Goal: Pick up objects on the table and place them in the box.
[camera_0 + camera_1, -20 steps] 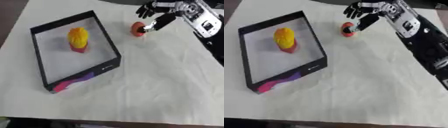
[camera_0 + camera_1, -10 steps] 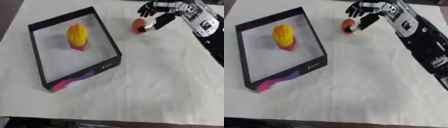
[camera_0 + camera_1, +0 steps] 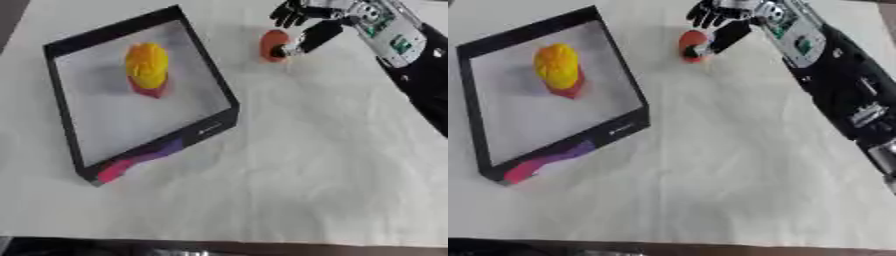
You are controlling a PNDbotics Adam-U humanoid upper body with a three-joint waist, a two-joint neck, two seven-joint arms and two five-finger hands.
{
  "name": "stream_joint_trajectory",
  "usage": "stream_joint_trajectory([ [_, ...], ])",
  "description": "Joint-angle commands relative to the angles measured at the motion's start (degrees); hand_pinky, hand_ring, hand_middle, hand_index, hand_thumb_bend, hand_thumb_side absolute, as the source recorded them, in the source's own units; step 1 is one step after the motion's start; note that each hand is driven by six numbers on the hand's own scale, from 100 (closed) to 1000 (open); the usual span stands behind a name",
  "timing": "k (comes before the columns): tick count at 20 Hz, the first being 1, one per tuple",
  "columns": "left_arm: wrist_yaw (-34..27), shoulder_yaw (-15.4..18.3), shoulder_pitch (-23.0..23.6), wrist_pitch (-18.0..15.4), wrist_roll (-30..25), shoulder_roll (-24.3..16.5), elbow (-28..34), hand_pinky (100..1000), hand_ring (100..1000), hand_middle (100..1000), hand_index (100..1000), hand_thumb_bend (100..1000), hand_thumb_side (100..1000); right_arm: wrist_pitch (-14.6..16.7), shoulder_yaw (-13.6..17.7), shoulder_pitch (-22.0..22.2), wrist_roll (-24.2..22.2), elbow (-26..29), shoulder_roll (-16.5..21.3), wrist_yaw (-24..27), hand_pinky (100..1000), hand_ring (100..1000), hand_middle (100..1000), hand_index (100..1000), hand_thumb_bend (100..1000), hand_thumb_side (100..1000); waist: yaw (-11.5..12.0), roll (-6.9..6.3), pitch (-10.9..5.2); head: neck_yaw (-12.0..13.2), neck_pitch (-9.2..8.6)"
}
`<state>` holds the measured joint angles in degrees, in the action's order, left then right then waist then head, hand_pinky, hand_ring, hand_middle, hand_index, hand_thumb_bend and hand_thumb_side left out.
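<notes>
**Right hand at the orange-red object beside the box**

A small, rounded orange-red object (image 3: pixel 273 45) lay on the white cloth-covered table (image 3: pixel 297 170), near its far edge and just to the right of the box's far right corner, outside the box. The right hand (image 3: pixel 308 24) reached in from the upper right, and its thumb (image 3: pixel 302 42) met the object's right side while the other fingers (image 3: pixel 287 11) were spread and curved above and behind it, apart from one another. Whether those fingers touched the object could not be told; the hand was not wrapped around it. The object rested on the cloth.

The box (image 3: pixel 210 131), a shallow tray with black walls and a pale floor, sat askew on the left part of the table. Inside it, toward the far end, stood a yellow item on a red base (image 3: pixel 147 70). The near corner of the box showed a pink and purple patch (image 3: pixel 131 161) on its outer wall.

The black forearm (image 3: pixel 842 95) of the right arm ran down the right side of the view. The left hand did not show.
</notes>
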<state>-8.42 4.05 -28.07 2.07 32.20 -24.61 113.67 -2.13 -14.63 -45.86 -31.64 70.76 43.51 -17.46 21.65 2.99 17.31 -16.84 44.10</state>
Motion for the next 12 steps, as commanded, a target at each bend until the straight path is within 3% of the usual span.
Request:
stream_joint_trajectory([
  [1,0.1,0.3,-0.8,0.0,0.2,-0.7,0.9,699,622,754,800,491,476,-0.1,1.1,-1.1,0.5,0.0,1.6,-0.6,891,847,790,886,483,431,0.2,0.55,0.04,-0.3,-0.83],
  [12,-0.1,0.3,-1.2,0.1,0.5,-0.7,0.9,698,619,753,798,491,479,-0.2,1.9,0.9,0.8,1.3,3.4,-0.7,890,847,790,884,514,446,1.1,1.03,1.54,-0.9,-1.91],
])
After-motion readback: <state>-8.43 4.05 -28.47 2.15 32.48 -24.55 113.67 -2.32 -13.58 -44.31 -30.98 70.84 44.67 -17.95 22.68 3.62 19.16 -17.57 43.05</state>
